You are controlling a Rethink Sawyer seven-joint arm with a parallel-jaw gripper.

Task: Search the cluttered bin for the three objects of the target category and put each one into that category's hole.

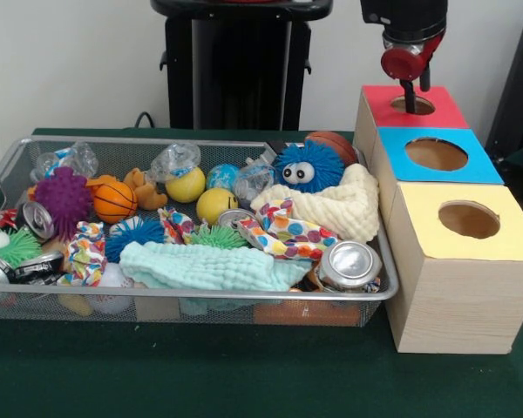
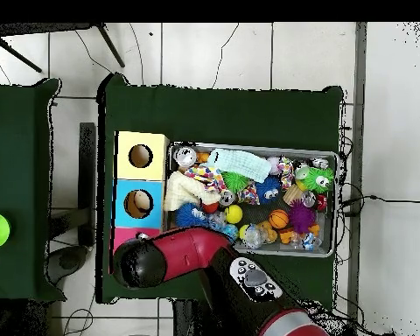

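Front view: gripper (image 1: 409,94) poised directly over the hole (image 1: 414,105) in the red panel, tip at or just inside the opening; the pincer is apart, clamped on nothing, and no toy visible beneath it. Probably just after a drop at the red hole, so best to keep centred above the opening and lift straight up to avoid nudging the box. Blue-ringed hole (image 1: 436,154) and yellow-ringed hole (image 1: 469,219) just beside it, showing nothing inside from here. The bin (image 1: 244,302) packed full: tan bear-like toy (image 1: 142,187) near the far wall, touching the toy basketball (image 1: 114,201); blue fuzzy ball (image 1: 307,168) on a cream cloth (image 1: 349,205); mint cloth (image 1: 205,266) and a can (image 1: 349,264) at the near rim; no striped toy to be seen, perhaps buried. Overhead view: red arm (image 2: 183,254) lying across the red box, hiding gripper and hole alike; bin (image 2: 336,201) alongside the boxes, basketball (image 2: 278,218) near the robot's side of it.
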